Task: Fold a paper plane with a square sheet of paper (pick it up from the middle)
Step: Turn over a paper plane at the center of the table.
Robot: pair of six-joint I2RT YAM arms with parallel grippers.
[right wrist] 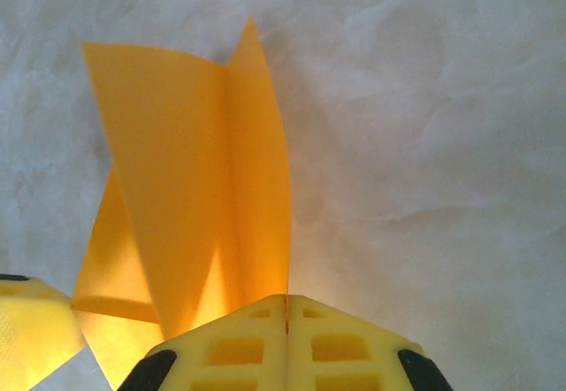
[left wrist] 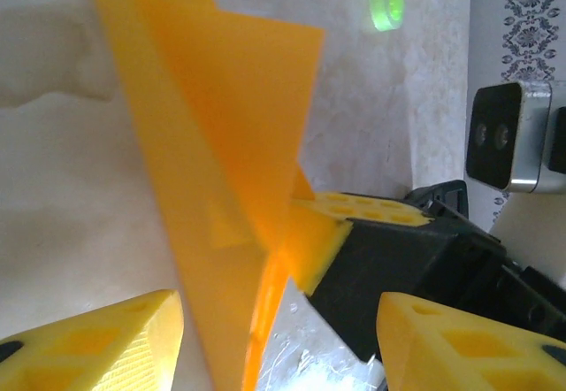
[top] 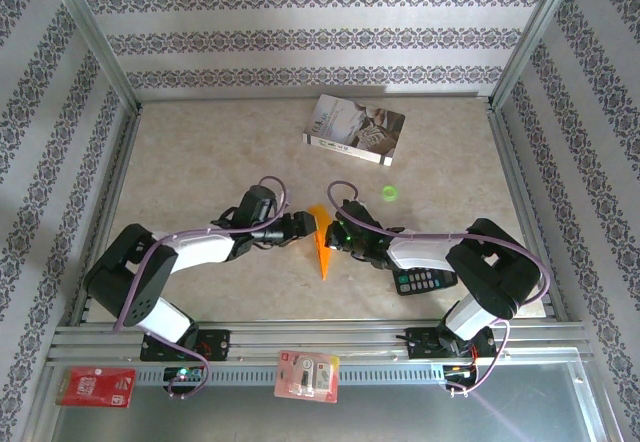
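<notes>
Striped, patterned walls box in a pale marbled worktop (top: 200, 162). Approx. at its centre the paper plane (top: 320, 245) is held between both pincers, already a slim orange wedge w/ its tip aimed at 6 o'clock. Right pincer (right wrist: 287, 307) is closed, fingers pressed together on the plane's edge at the centre fold, w/ the flaps fanning away from it. Left pincer (left wrist: 279, 313) is open wide, one finger each side of the paper, neither clearly touching it. Book (top: 355, 129) lies well off at 12–1 o'clock, a small green disc (top: 389, 194) at 2 o'clock of the plane, calculator (top: 425, 281) at 4 o'clock under the right arm. Judgement: most folds look done, so this is prob. a late step, i.e. forming or sharpening a wing crease. Next move likely needs the left pincer to shut on the loose flap w/o crumpling the thin paper, w/ the right pinning the ridge; a skewed pull would spoil the symmetry.
</notes>
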